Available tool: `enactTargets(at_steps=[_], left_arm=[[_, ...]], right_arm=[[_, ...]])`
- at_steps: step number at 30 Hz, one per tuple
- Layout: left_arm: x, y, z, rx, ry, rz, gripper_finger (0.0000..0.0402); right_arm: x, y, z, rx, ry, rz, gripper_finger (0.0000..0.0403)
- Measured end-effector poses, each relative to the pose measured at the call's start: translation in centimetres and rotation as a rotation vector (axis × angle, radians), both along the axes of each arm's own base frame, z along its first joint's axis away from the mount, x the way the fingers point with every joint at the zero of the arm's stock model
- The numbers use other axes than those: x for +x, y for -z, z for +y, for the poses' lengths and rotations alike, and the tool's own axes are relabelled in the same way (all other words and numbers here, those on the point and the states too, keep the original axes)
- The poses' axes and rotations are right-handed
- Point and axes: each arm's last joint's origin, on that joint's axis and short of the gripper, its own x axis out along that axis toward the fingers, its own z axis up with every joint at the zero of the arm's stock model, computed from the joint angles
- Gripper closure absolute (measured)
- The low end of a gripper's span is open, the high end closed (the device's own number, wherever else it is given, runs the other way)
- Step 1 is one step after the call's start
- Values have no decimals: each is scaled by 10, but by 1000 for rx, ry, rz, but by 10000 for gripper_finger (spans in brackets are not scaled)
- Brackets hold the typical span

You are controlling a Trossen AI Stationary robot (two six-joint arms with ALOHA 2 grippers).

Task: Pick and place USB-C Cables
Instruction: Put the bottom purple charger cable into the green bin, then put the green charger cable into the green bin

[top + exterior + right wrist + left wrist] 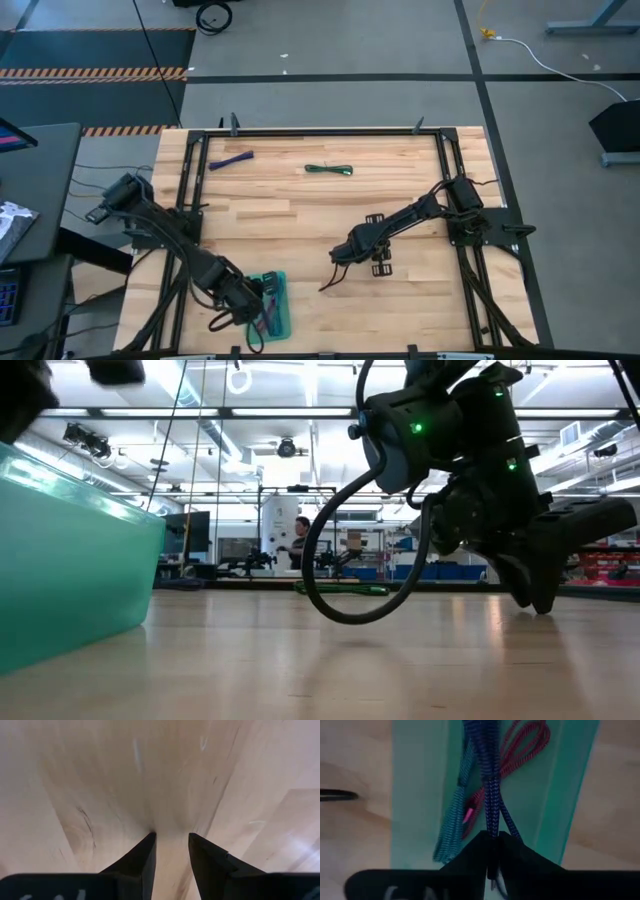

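My left gripper (pixel 490 839) is over the teal tray (pixel 422 780) at the table's near-left edge, shut on the violet USB-C cable (pixel 487 775). The teal cable (pixel 451 822) and the maroon cable (pixel 522 747) lie inside the tray. The blue-purple cable (pixel 231 160) and the dark green cable (pixel 329 170) lie flat on the wood toward the far edge. My right gripper (pixel 172 840) is open, pointing down close over bare wood at mid-table (pixel 340 256), with nothing between its fingers. My left gripper pinches the violet cable bundle between its two fingers at one end (pixel 492 827), coming from above. The fingers lie roughly along the bundle's length. The rest of the bundle stretches away over the tray floor, across the teal and maroon cables; whether it rests on them I cannot tell.
The tray (pixel 279 305) sits near the table's near edge. A black metal frame (pixel 300 131) runs along the far and side edges. In the low view the tray wall (pixel 70 560) fills the left and a person stands in the room behind.
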Motion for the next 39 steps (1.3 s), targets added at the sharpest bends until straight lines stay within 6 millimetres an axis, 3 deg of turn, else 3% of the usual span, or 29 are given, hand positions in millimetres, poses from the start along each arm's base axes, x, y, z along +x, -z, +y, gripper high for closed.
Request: enactTargets(at_steps=[5, 11, 15, 23, 26, 31, 35, 39], left_arm=[[4, 6, 3, 31, -20, 10, 316], [0, -2, 8, 101, -73, -43, 291], [-4, -26, 20, 51, -276, -163, 284], [-24, -101, 69, -368, -717, -386, 283], [-40, -119, 89, -501, -764, -487, 283], [-68, -124, 130, -604, -908, -706, 283], [-85, -122, 165, -598, -1092, -843, 283], [-93, -121, 196, -610, -1353, -896, 283]], right_arm=[[-3, 0, 0, 13, 33, 31, 279], [-3, 0, 0, 5, 68, 35, 279], [-4, 0, 0, 20, 47, 48, 279], [2, -7, -3, 46, -9, 37, 279], [16, -36, -7, -20, -30, -122, 279], [34, -122, -16, -67, -95, -586, 279], [34, -185, -44, -70, -99, -975, 279], [32, -211, -83, -100, -82, -1127, 279]])
